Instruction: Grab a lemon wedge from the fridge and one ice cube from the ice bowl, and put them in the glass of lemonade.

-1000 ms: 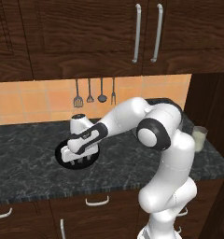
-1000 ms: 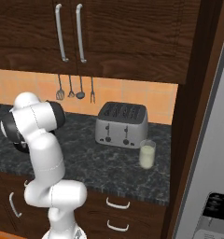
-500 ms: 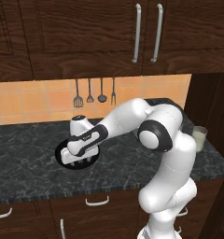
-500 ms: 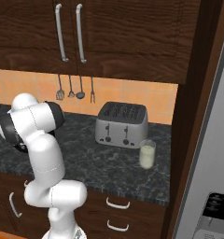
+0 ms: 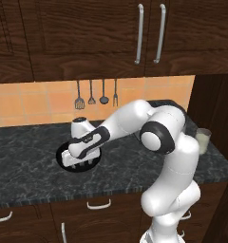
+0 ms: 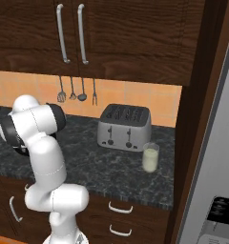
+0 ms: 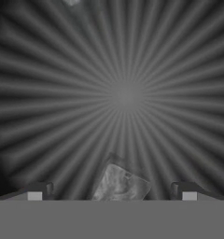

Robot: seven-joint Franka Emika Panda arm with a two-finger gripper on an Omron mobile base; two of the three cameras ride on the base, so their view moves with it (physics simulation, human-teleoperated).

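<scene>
The black ice bowl (image 5: 61,154) sits on the dark counter, left of the arm. My gripper (image 5: 80,163) reaches down into it, open. In the hand view the bowl's ribbed floor (image 7: 128,93) fills the picture, and a clear ice cube (image 7: 119,183) lies between my spread fingertips (image 7: 37,191), untouched by either; my gripper (image 7: 111,192) stands right over it. A second ice cube (image 7: 72,2) peeks in at the top edge. The glass of lemonade (image 5: 203,141) (image 6: 150,157) stands far right on the counter. The grey fridge (image 6: 216,157) rises at the right. The lemon wedge is out of view.
A silver toaster (image 6: 124,127) stands against the tiled wall just left of the glass. Utensils (image 5: 97,95) hang on the backsplash above the bowl. Dark upper cabinets (image 5: 149,33) overhang the counter, and drawers (image 5: 99,205) run below its front edge.
The hand has sunk slightly lower and leftward into the bowl. The jaws have stayed wide open.
</scene>
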